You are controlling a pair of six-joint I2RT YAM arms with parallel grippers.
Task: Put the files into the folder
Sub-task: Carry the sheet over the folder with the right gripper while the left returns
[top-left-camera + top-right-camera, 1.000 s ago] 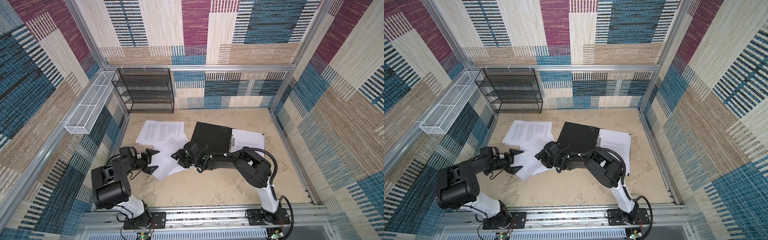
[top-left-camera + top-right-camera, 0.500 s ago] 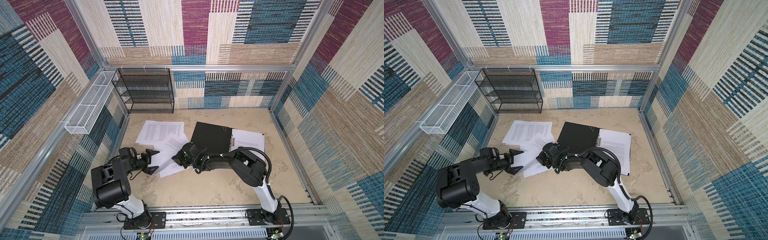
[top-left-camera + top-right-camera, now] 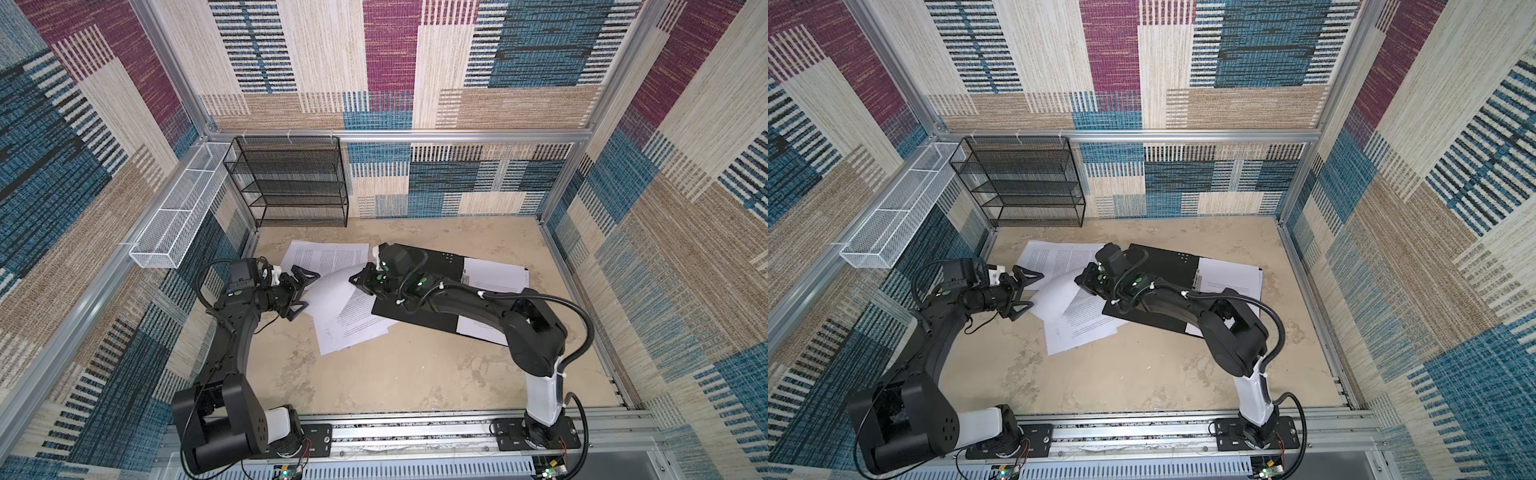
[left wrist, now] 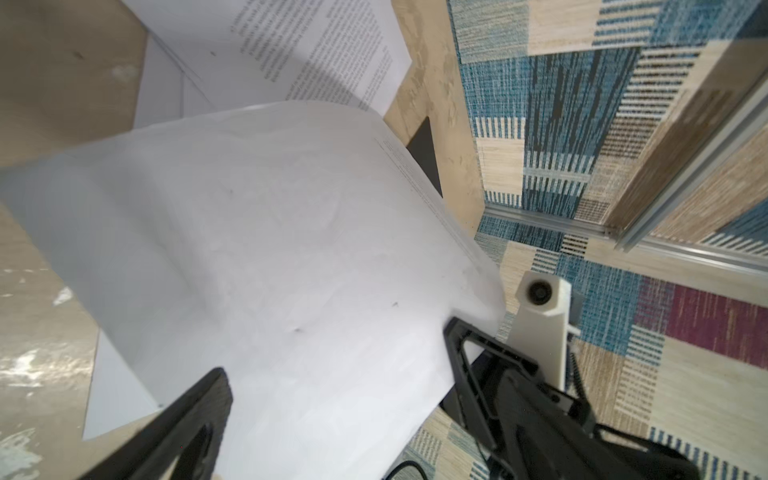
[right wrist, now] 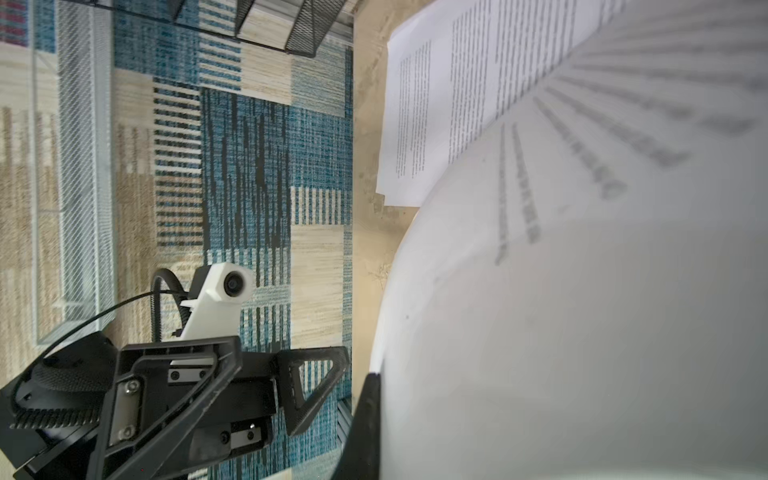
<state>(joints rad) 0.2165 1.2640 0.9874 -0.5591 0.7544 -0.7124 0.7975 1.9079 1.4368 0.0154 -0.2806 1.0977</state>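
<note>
both top views overhead, whole scene; wrist views close, likely sharing curled sheet.

- Left black jointed arm arches up from its base rail, forearm level; its black left pincer points inward, jaws spread wide.
- Right black arm stretches low across the middle; its right pincer is clamped on a curled white paper sheet.

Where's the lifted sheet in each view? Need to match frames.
Top view: lifted sheet, centre-left of frame.
Top view: lifted sheet again, centre-left.
Left wrist: lifted sheet fills most of the frame.
Right wrist: lifted sheet, large, blurred, near the lens.
Landmark: right end effector pinching its edge, all four views.
</note>
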